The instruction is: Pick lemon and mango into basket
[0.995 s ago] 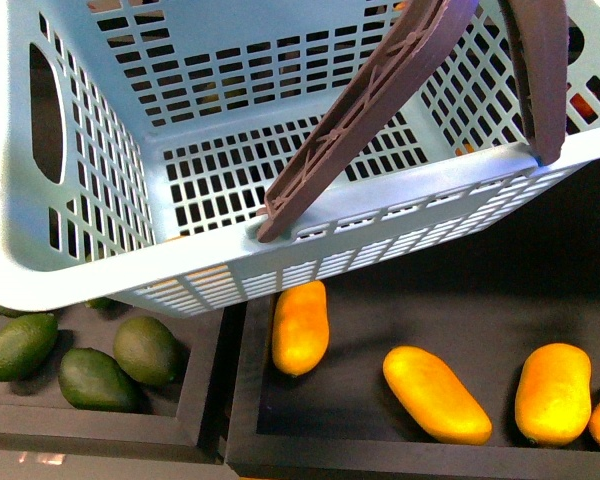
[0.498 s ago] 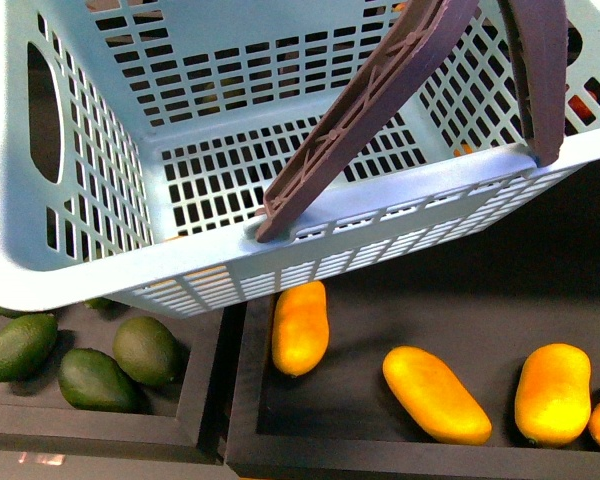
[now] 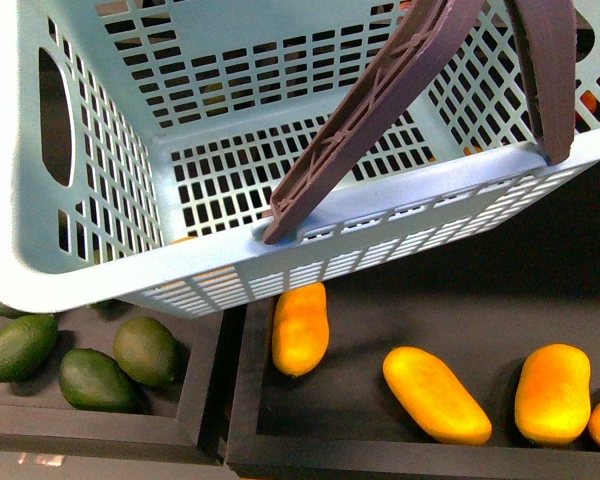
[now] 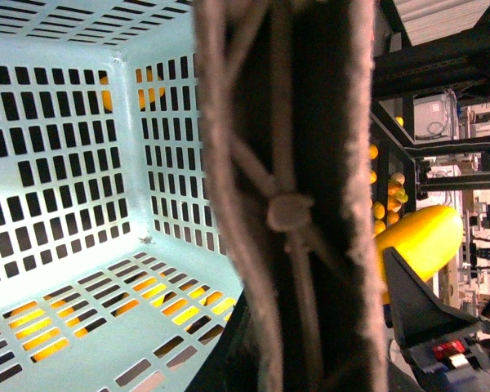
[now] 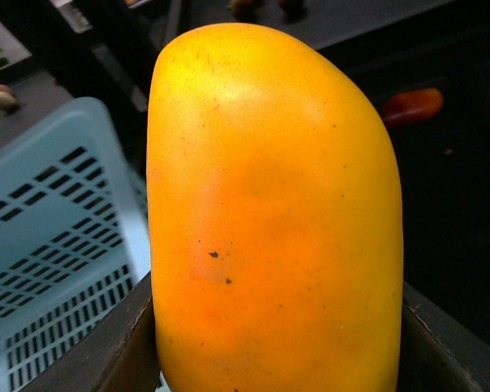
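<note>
Mango (image 5: 269, 212) clamped in the right tool (image 5: 282, 367), hanging just beside the basket (image 3: 100, 280), not over it! Release here and it likely clips the rim or drops outside. Left tool's grip at the brown handle (image 4: 294, 204): holding.

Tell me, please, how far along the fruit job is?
Nothing is in yet: the basket floor shows empty. In hand: the right gripper holds a mango outside the basket wall. Left: drop it in, then fetch a lemon, which I cannot see here.
</note>
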Robot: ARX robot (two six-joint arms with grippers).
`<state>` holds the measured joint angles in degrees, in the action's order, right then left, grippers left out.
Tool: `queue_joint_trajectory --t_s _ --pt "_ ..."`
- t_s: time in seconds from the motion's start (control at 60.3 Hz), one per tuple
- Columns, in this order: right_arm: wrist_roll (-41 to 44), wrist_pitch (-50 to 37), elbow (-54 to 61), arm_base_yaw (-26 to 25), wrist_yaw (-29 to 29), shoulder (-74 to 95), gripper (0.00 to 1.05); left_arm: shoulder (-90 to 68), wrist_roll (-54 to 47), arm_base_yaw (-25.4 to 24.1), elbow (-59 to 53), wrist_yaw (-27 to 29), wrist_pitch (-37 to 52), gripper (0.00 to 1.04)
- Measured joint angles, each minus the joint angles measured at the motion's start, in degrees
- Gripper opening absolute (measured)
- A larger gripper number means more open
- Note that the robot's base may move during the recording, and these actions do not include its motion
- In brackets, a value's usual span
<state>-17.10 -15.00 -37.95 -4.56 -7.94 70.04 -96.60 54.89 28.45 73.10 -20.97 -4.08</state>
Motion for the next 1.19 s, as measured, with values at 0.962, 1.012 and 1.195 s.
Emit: queue_joint_trajectory --t_s 0.962,1.012,1.195 --pt "-4.17 -1.38 -8.94 20.35 11.61 11.3 0.96 -0.13 -0.17 0.02 -0.22 0.33 -0.02 0.05" --pt "-4.39 -1.18 -7.06 18.45 12.28 8.2 0.96 -0.13 -0.15 0.0 -0.22 0.48 -0.02 0.05" --pt "-2.32 -2.86 1.2 12.13 15.76 -2.6 0.92 -0.13 -0.42 -0.07 -0.22 0.68 -0.02 0.05"
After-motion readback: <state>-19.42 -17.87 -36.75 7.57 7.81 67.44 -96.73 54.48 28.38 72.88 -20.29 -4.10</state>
